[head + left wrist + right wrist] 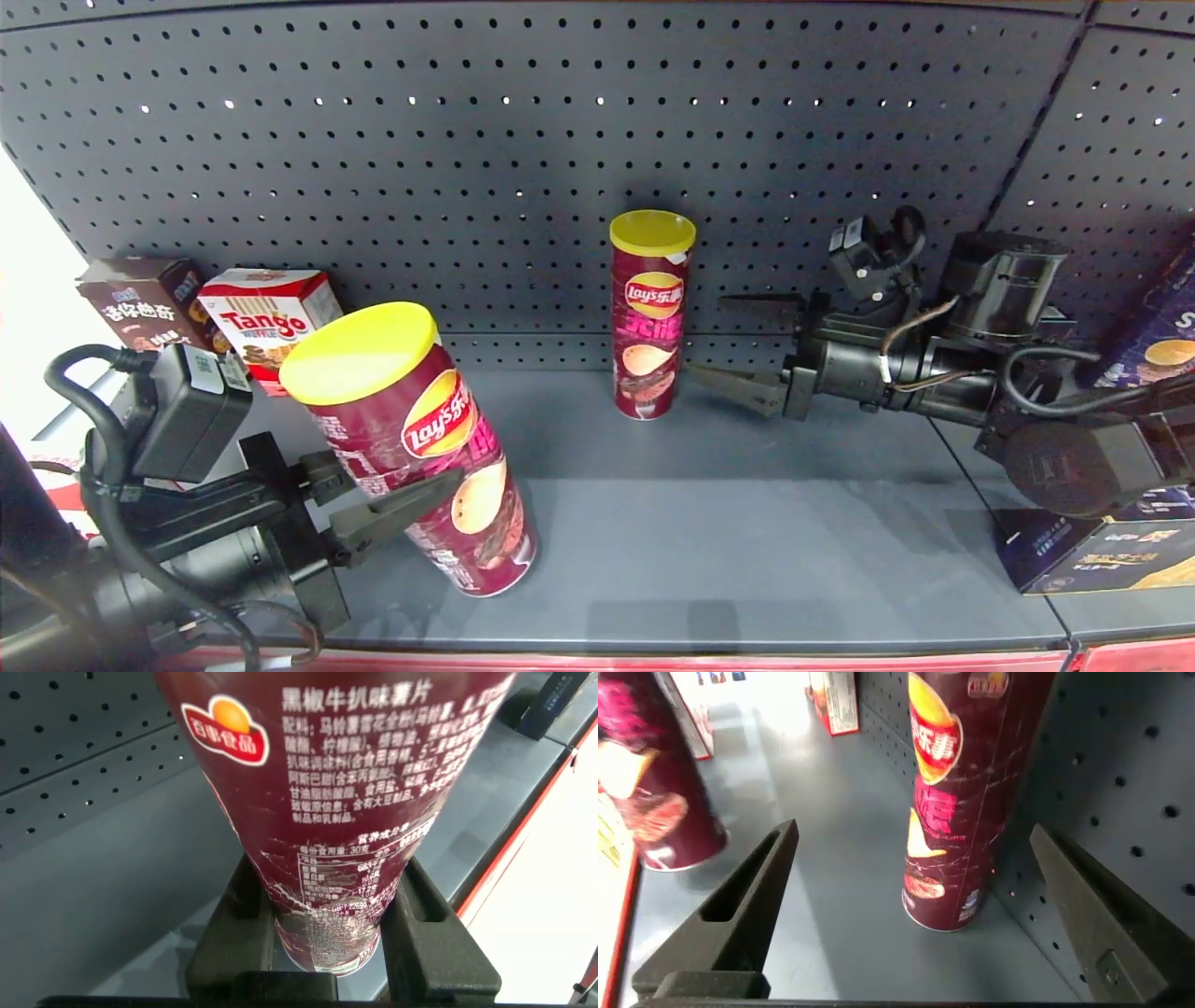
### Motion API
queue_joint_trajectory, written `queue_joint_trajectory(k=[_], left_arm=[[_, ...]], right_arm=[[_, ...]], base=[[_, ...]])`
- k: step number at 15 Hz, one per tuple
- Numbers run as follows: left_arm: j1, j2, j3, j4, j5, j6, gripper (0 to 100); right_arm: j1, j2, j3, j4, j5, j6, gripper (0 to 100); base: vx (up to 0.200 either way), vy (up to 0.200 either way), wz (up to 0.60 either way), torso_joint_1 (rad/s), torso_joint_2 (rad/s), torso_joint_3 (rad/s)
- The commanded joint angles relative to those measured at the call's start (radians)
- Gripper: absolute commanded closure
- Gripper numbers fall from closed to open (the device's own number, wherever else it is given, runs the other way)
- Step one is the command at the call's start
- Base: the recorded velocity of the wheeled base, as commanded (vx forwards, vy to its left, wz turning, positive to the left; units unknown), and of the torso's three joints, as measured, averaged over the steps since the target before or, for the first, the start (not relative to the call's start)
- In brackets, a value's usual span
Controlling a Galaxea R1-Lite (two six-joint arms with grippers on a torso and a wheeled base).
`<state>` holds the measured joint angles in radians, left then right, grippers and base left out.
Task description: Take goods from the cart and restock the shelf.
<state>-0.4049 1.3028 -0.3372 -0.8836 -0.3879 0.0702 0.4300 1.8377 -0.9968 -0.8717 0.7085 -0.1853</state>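
Front can [411, 439] is clamped in left fingers [245, 924], its back print seen at wrist; right fingers [738, 915] are spread wide beside rear can [651, 317].

Can [336, 812] lid outside left wrist view

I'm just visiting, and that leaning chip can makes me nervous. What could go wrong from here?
The left hand holds the front chip can tilted, close to the front edge of the shelf; released like that, it might topple and roll off. The right hand sits open just beside the upright can at the back; a sideways move could knock it over.
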Motion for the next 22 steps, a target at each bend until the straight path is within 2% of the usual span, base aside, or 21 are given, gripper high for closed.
queue_joint_trajectory(k=[1,16,18,22], left_arm=[[0.000,0.001,0.000,0.002,0.000,0.000,100],[0.001,0.003,-0.013,0.002,0.000,-0.003,100],[0.001,0.003,-0.013,0.000,0.001,-0.017,100],[0.001,0.003,-0.013,0.000,0.001,-0.020,100]], right_arm=[[0.001,0.045,-0.026,-0.001,0.002,0.000,0],[0.012,0.204,-0.112,-0.026,0.005,0.000,0],[0.013,0.230,-0.140,-0.024,0.005,0.000,0],[0.019,0.272,-0.183,-0.021,0.005,0.000,0]], base=[[0.000,0.000,0.00,0.000,0.00,0.000],[0.000,0.000,0.00,0.000,0.00,0.000],[0.000,0.000,0.00,0.000,0.00,0.000],[0.000,0.000,0.00,0.000,0.00,0.000]])
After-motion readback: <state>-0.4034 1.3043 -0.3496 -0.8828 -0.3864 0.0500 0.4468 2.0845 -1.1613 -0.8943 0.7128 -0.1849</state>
